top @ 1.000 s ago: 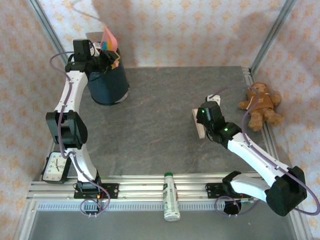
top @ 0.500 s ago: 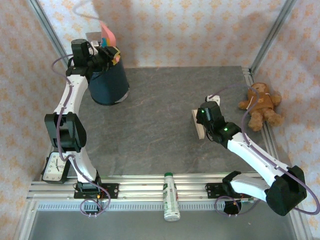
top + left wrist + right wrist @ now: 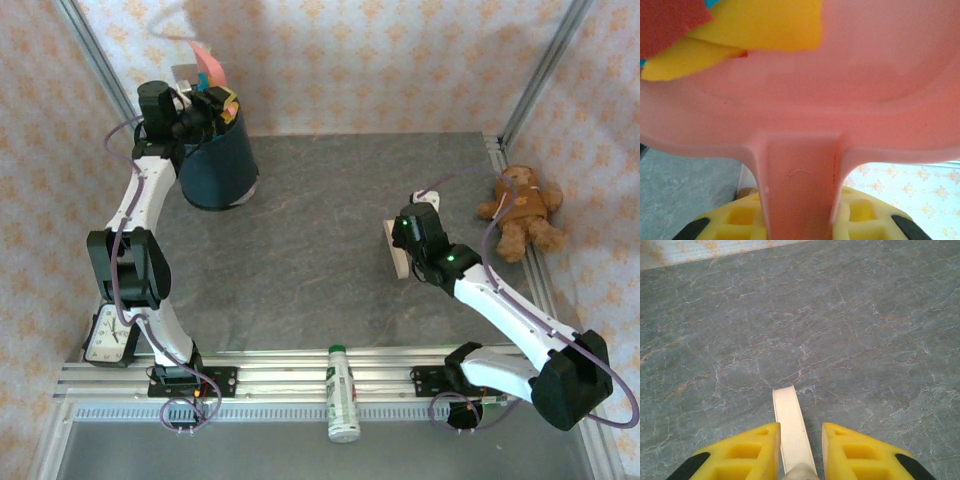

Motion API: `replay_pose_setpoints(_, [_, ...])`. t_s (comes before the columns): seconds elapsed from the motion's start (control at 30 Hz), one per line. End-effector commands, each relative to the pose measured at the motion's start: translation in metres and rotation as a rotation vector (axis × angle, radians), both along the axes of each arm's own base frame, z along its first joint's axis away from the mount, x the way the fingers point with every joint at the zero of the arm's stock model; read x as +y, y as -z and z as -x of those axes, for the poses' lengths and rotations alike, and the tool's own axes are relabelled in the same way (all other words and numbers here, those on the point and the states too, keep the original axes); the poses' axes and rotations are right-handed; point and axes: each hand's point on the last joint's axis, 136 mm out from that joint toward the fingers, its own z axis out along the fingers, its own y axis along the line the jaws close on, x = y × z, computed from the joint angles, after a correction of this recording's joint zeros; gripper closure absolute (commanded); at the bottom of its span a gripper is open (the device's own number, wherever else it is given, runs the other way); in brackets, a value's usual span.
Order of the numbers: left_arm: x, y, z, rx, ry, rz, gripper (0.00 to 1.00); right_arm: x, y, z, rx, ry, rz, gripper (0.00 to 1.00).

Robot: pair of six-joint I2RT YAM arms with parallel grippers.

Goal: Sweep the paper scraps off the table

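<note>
Gripping dustpan (image 3: 855, 75) by handle in left gripper (image 3: 800, 220), jaws narrow, raised over bin (image 3: 218, 165) at far left of table (image 3: 320, 230). Carrying red, yellow and teal scraps (image 3: 755, 22), bunched in pan. Pinching cream tool (image 3: 790, 420) in right gripper (image 3: 800, 450), jaws narrow, low over table's right side. Beside teddy (image 3: 522, 210), clock (image 3: 110, 337), bottle (image 3: 342, 392).

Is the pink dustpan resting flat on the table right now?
No, the left gripper holds the pink dustpan tilted above the dark blue bin.
</note>
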Motion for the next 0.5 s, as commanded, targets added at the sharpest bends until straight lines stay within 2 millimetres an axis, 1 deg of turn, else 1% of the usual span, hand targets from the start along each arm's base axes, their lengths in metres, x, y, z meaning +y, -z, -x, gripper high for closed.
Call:
replay_pose_setpoints(0.0, [-0.0002,-0.0423,0.0128,-0.114,0.008,0.062,1.0,-0.0007,-0.009,-0.004,-0.023,0.022,-0.029,1.0])
replay_pose_setpoints(0.1, [0.001,-0.0411,0.0129,-0.112,0.0,0.097,1.0,-0.0003,-0.0091,-0.0042,-0.024,0.021,-0.03,1.0])
replay_pose_setpoints(0.47, [0.0028,-0.0466,0.0128,-0.136,-0.004,0.23,1.0,-0.0003,-0.0076,-0.0044,-0.019,0.023,-0.03,1.0])
